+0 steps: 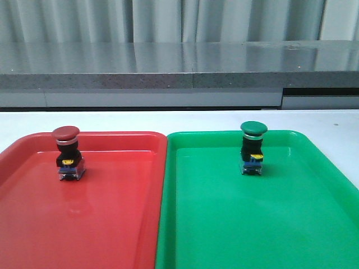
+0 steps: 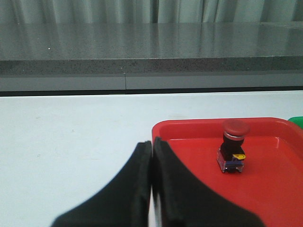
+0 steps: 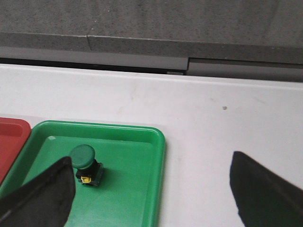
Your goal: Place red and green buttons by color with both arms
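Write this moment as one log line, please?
red button: upright in red tray | green button: upright in green tray | left gripper: shut, empty | right gripper: open, empty

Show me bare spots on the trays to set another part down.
Red tray: bare floor in front of and right of the red button. Green tray: bare floor in front of and left of the green button. Crowded only at each button, near the far rims.
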Controlling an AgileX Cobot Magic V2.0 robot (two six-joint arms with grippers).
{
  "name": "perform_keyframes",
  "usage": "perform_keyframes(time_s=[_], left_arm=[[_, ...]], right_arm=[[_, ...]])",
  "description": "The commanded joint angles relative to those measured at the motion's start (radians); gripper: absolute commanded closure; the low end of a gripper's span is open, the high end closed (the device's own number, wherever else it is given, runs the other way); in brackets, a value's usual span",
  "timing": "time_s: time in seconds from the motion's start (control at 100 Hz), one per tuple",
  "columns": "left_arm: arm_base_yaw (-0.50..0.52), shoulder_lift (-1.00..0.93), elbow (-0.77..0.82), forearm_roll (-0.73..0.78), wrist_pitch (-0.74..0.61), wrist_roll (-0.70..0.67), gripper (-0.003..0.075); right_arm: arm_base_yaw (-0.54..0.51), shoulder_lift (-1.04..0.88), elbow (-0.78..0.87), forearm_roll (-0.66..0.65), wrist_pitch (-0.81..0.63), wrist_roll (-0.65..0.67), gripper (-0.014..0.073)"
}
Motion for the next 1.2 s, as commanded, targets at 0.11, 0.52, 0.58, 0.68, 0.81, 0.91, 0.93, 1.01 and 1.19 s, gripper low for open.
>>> perform_keyframes(time_s=[0.11, 0.52, 0.58, 0.68, 0.81, 0.91, 0.93, 1.01, 1.19], left_arm=[[0.003, -0.03, 0.026, 0.0, -0.084, -0.004, 0.0739], [0.003, -0.03, 0.026, 0.0, -0.084, -0.004, 0.0739], [0.003, -0.03, 0.026, 0.0, -0.084, -0.004, 0.0739], [0.003, -0.03, 0.026, 0.0, -0.084, -0.004, 0.0739], [0.003, -0.03, 0.026, 0.0, -0.084, -0.004, 0.0739], [0.003, -0.03, 0.026, 0.0, -0.084, -0.004, 0.0739], [0.003, -0.03, 0.026, 0.0, -0.084, -0.004, 0.0739], [0.003, -0.03, 0.026, 0.0, -0.084, -0.004, 0.0739], [0.003, -0.03, 0.026, 0.0, -0.084, -0.004, 0.0739]], right_arm=[[-0.027, -0.273, 0.141, -0.014, -0.029, -0.009, -0.0061], [-0.027, -0.622, 0.272, -0.024, 0.046, -0.009, -0.0055], [-0.027, -0.622, 0.272, -0.024, 0.046, -0.009, -0.0019], [-0.027, -0.622, 0.272, -0.024, 0.046, -0.009, 0.0134], [-0.027, -0.622, 0.272, -0.024, 0.046, -0.009, 0.0435], [-0.027, -0.622, 0.272, -0.024, 0.046, -0.009, 0.067], [-0.027, -0.622, 0.272, -0.024, 0.044, -0.009, 0.0659], [-0.027, -0.622, 0.272, -0.024, 0.042, -0.009, 0.0658], [-0.027, -0.622, 0.272, -0.024, 0.042, -0.009, 0.066]])
